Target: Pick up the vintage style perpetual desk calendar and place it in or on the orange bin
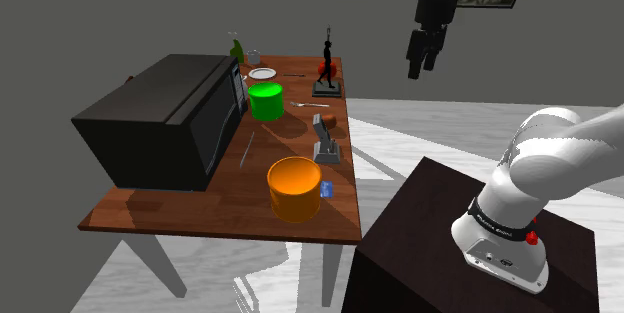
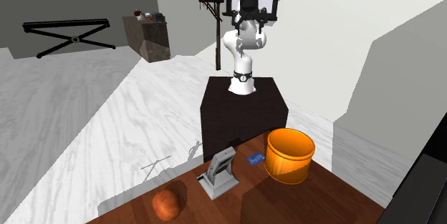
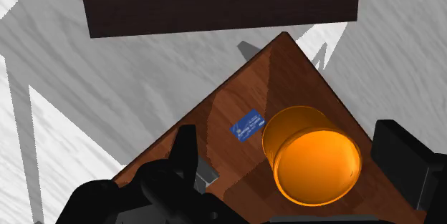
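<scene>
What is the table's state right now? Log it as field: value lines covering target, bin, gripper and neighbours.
target: grey desk calendar, standing on the wooden table, untouched
destination: orange bin, upright, near the table's corner
beside bin: blue card, flat on the table
arm: gripper open, raised high, holding nothing
neighbours: black microwave, green bin

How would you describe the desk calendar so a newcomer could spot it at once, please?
On the brown wooden table, find the round orange bin. In the shoulder view, just up and right of it, stands the small grey desk calendar. Its tilted grey panel on a flat base sets it apart from the flat blue card and the round reddish-brown object nearby.
</scene>
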Motion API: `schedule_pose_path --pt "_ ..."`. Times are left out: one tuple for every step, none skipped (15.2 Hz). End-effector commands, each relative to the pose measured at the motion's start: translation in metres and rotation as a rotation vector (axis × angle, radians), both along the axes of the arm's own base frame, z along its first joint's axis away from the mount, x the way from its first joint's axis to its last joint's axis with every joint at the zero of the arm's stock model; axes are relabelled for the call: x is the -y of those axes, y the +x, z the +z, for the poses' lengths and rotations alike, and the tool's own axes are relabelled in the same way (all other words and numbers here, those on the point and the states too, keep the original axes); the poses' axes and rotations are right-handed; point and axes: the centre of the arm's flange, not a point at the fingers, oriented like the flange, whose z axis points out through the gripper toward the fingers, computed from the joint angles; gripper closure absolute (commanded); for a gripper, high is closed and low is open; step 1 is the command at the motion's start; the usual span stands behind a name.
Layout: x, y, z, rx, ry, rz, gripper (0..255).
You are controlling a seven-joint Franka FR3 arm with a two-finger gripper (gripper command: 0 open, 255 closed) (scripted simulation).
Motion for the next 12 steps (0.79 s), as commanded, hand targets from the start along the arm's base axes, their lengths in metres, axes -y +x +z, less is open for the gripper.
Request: schedule_pose_path --pt "0.000 0.000 0.000 0.000 0.000 0.000 0" --pt "-0.002 0.012 -0.007 -0.004 -0.009 -0.009 0" --pt "-0.004 0.023 -0.015 -0.008 -0.018 -0.018 0" --pt "-0.005 0.034 -0.022 -0.013 -0.027 -0.027 0" --pt "-0.007 0.046 -0.029 -0.017 -0.037 -0.036 0" --pt "-0.008 0.057 -0.037 -0.021 -0.046 -0.045 0" --pt "-0.009 0.069 -0.045 -0.025 -0.055 -0.053 0" --pt "-0.010 0.080 -0.052 -0.029 -0.064 -0.062 0" --pt "-0.011 0.092 -0.060 -0.034 -0.073 -0.071 0" --pt "-0.012 0.103 -0.068 -0.038 -0.082 -0.080 0" --pt "-0.012 0.114 -0.075 -0.042 -0.091 -0.089 0" --pt "-0.012 0.126 -0.083 -0.046 -0.100 -0.098 0"
